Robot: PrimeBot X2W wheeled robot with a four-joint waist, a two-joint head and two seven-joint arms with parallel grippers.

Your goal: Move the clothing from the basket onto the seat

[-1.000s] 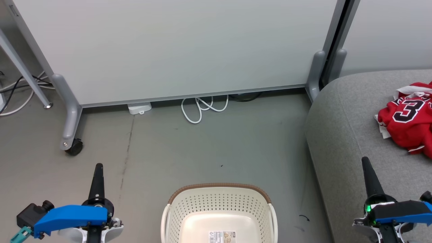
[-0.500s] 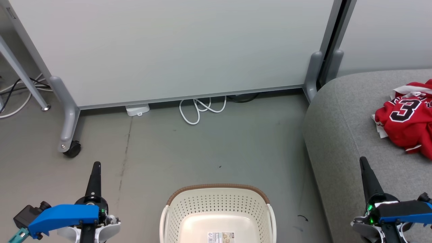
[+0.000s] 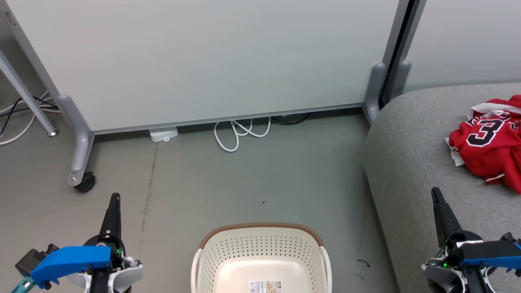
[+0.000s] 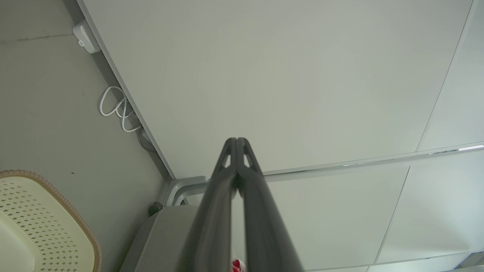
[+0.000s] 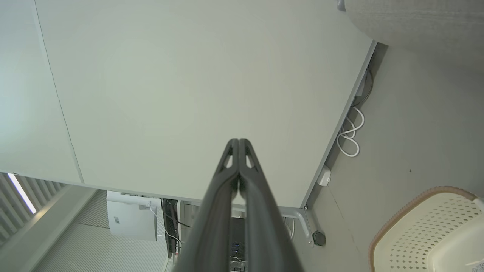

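The red clothing (image 3: pixel 488 144), a jersey with a black numeral 3, lies crumpled on the grey seat (image 3: pixel 411 162) at the right. The cream basket (image 3: pixel 260 260) with its brown rim stands on the floor at the bottom centre, and its inside shows just a label sticker. My left gripper (image 3: pixel 115 198) is shut and holds nothing, left of the basket above the floor. Over the seat's front part my right gripper (image 3: pixel 435 191) is shut and holds nothing. Fingertips meet in the left wrist view (image 4: pixel 236 140) and the right wrist view (image 5: pixel 238 141).
A pale partition panel (image 3: pixel 203 61) on castor feet (image 3: pixel 83 181) stands behind the floor. A looped white cable (image 3: pixel 240 132) and a small white box (image 3: pixel 163 133) lie at its base. A metal leg (image 3: pixel 24 97) and cables are at the far left.
The whole head view has shifted slightly, so the camera moved. Both grippers stay shut and have turned slightly; the jersey and basket have not moved.
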